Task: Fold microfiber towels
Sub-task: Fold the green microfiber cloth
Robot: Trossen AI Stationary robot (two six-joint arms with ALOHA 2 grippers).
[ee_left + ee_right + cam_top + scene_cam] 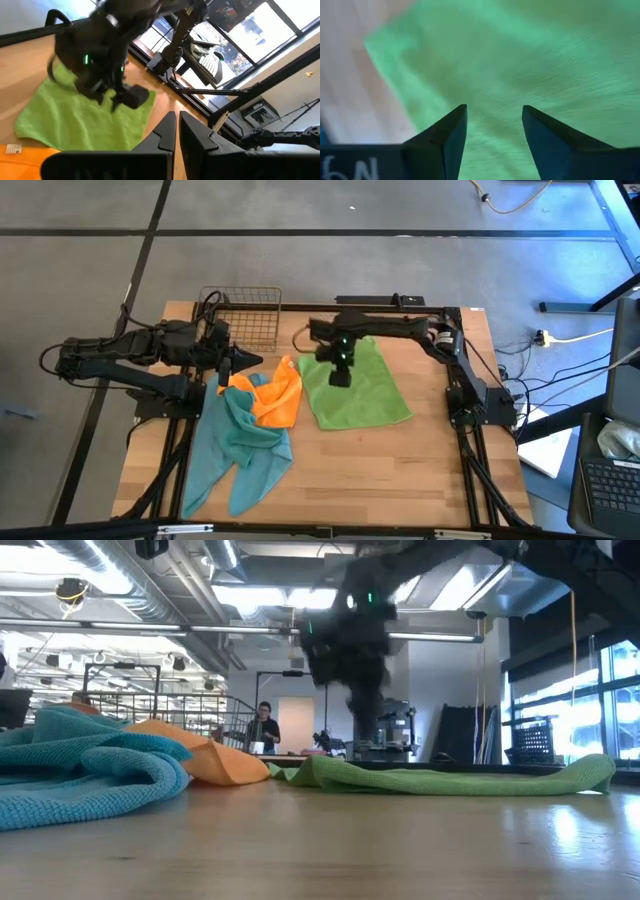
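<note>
A lime green towel (358,388) lies spread flat on the table right of centre, also seen in the low view (450,776). My right gripper (495,112) hangs open over the towel's far left part (340,375), pointing steeply down, with nothing between its fingers. An orange towel (277,395) lies crumpled left of the green one, resting partly on a heap of teal towels (240,445). My left gripper (177,120) is shut and empty, held up over the far end of that heap (226,372).
A wire basket (241,315) stands at the far left of the table. Bare wood (400,465) lies in front of the green towel toward the near edge. Beyond the table, the low view shows a person (263,728) in the room.
</note>
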